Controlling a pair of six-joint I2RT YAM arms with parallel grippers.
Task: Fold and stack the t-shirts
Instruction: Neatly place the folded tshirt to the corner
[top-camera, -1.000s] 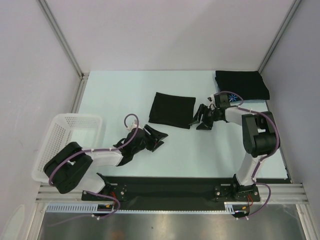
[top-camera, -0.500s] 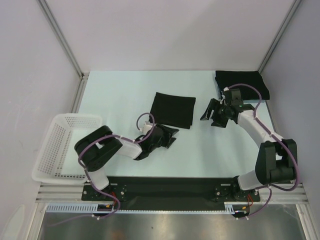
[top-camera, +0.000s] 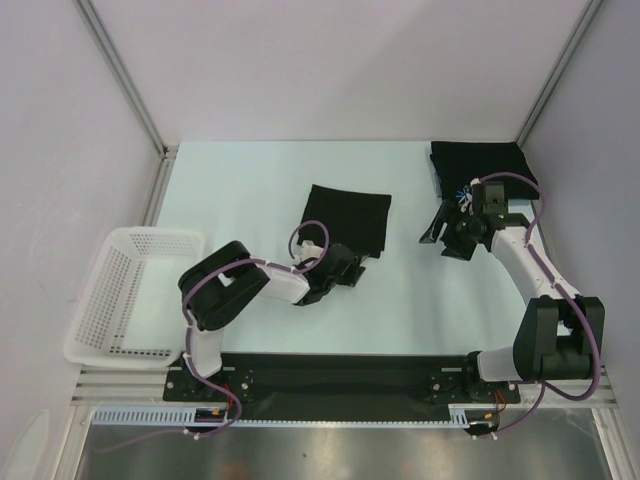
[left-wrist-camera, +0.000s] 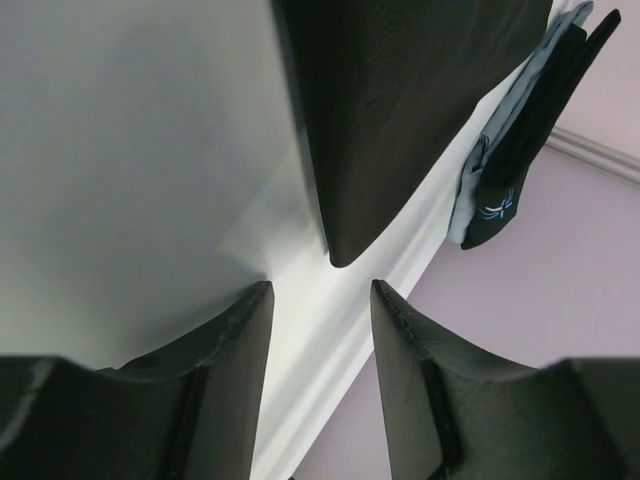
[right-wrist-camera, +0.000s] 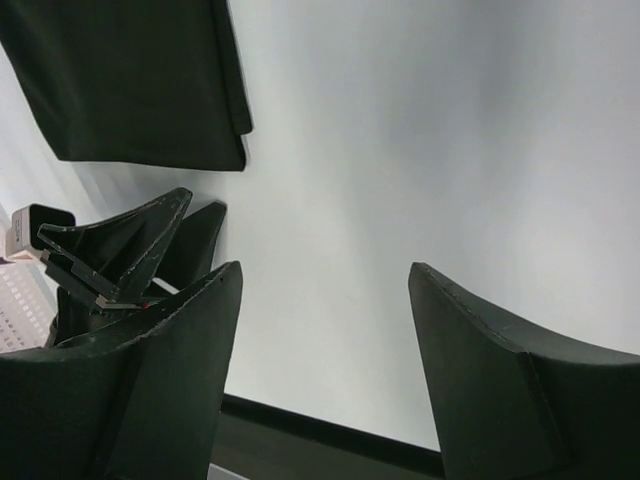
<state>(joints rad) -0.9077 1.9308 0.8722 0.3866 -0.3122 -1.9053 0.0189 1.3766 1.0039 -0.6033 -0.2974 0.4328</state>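
Note:
A folded black t-shirt (top-camera: 346, 220) lies flat at the table's middle. A second folded black t-shirt (top-camera: 484, 167) lies at the back right, with a light-blue starburst logo (top-camera: 462, 195) at its near edge. My left gripper (top-camera: 354, 266) is open and empty, low over the table just short of the middle shirt's near right corner (left-wrist-camera: 342, 250). My right gripper (top-camera: 441, 231) is open and empty between the two shirts, over bare table. In the right wrist view the middle shirt (right-wrist-camera: 130, 85) lies beyond my right gripper (right-wrist-camera: 325, 280). My left gripper (left-wrist-camera: 320, 300) holds nothing.
A white mesh basket (top-camera: 128, 292) stands at the near left edge. Grey walls enclose the table on three sides. A black strip (top-camera: 340, 372) runs along the near edge by the arm bases. The left gripper's fingers (right-wrist-camera: 135, 245) show in the right wrist view.
My left gripper has moved right and down to the middle shirt's near right corner. My right gripper has moved right, away from that shirt toward the back-right shirt.

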